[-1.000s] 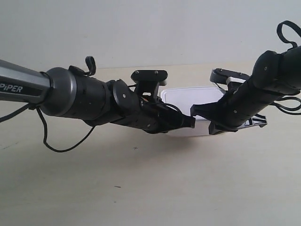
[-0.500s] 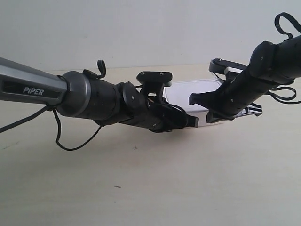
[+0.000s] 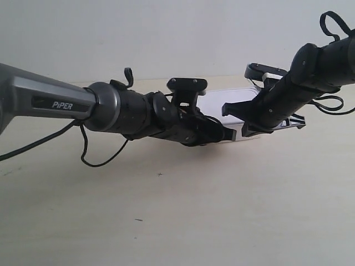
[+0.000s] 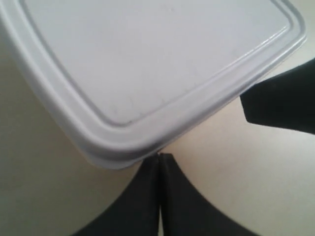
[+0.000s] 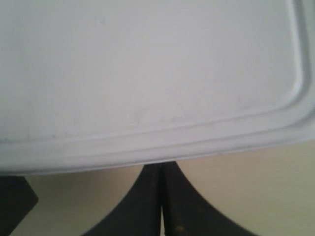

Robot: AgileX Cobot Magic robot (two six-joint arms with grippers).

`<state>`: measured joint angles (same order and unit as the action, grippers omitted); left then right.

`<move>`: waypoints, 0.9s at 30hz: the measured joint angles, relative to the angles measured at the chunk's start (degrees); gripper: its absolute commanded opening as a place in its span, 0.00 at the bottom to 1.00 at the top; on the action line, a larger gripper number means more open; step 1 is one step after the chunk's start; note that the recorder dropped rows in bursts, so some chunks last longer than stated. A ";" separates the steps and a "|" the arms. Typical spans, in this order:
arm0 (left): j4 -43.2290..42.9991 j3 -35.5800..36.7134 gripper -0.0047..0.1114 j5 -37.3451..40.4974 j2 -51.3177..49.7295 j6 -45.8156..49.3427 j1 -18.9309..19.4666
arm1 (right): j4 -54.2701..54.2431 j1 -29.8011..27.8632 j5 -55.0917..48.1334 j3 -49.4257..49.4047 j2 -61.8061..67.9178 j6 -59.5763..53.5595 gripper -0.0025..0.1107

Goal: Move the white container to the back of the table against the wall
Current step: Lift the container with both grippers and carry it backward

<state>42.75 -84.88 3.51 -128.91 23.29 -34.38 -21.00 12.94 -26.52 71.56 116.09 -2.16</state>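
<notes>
The white container (image 3: pixel 222 101) lies on the table (image 3: pixel 166 210) close to the wall (image 3: pixel 166 33), mostly hidden behind two black arms. In the left wrist view my left gripper (image 4: pixel 160 155) is shut, its joined tips touching the rounded corner of the container's rimmed lid (image 4: pixel 147 64). My right gripper (image 5: pixel 162 164) is shut too, its tips pressed against the long rim of the container (image 5: pixel 147 73). Neither holds anything. The arm at the exterior view's left (image 3: pixel 127 113) and the arm at the exterior view's right (image 3: pixel 288 97) meet at the container's near side.
A black cable (image 3: pixel 97 158) loops down from the arm at the exterior view's left onto the table. The other gripper's dark tip (image 4: pixel 283 101) shows beside the container in the left wrist view. Bare table stretches toward the camera.
Both arms have advanced toward the wall, and the white container has slid back with them, sitting higher and farther away in the exterior view.
</notes>
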 measured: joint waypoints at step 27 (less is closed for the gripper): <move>-1.09 -10.19 0.04 1.49 -6.69 2.36 3.73 | -3.70 -1.78 0.09 11.16 8.43 -3.69 0.02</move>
<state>41.66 -95.08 5.01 -135.60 25.65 -30.65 -24.70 11.16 -26.43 82.72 124.52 -5.85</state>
